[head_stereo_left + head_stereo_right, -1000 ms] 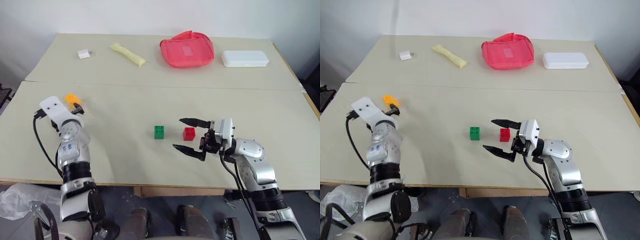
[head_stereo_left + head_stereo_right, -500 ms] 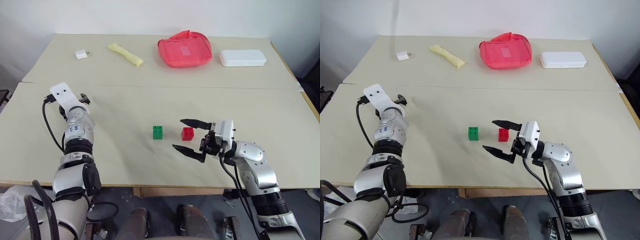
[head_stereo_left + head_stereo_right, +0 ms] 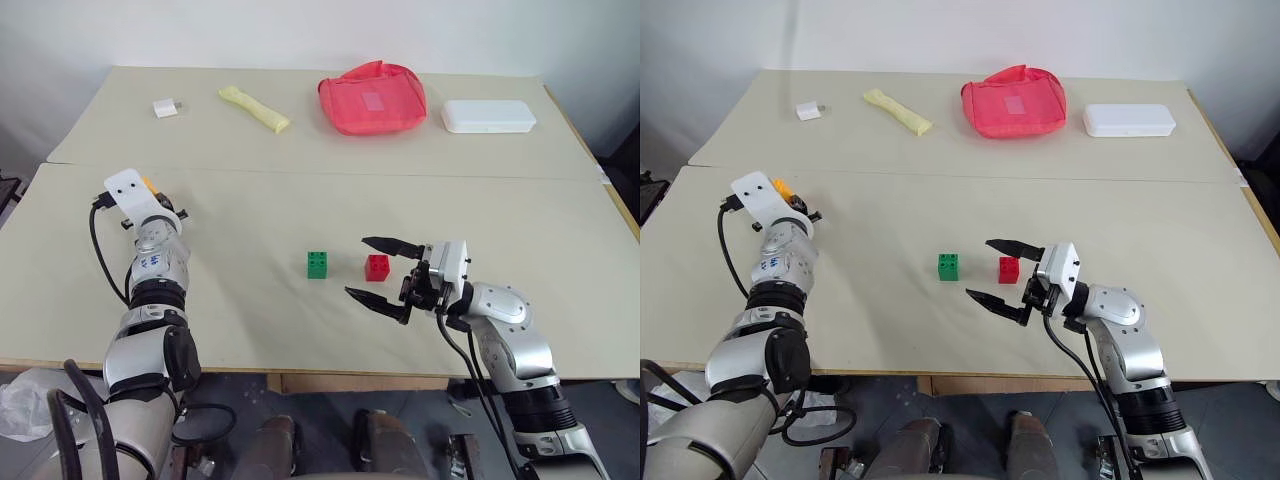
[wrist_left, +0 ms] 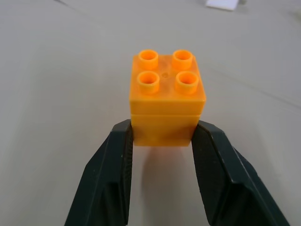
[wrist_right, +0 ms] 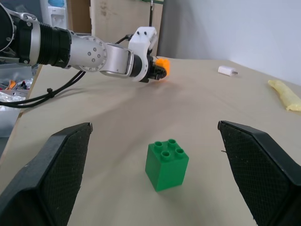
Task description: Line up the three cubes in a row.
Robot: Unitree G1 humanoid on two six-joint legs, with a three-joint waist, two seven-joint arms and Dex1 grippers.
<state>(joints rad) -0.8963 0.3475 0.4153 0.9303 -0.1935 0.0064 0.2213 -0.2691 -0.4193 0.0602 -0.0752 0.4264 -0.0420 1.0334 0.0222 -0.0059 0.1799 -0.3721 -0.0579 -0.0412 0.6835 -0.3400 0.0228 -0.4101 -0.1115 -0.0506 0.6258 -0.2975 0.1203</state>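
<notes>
My left gripper is shut on the orange cube, its two black fingers pressing the cube's lower sides. The cube rests on the table at the left. Mid-table, the green cube stands with the red cube a short gap to its right. The right gripper is open and points left, level with the table. The red cube sits below its spread fingers, touching neither. The right wrist view looks past the green cube to the left gripper holding the orange cube.
Along the far table lie a small white charger block, a yellow soft object, a red mesh pouch and a long white box. A seam runs between the two tabletops.
My left gripper has moved forward onto the orange cube and shut on it. The right arm and the green and red cubes have stayed put.
</notes>
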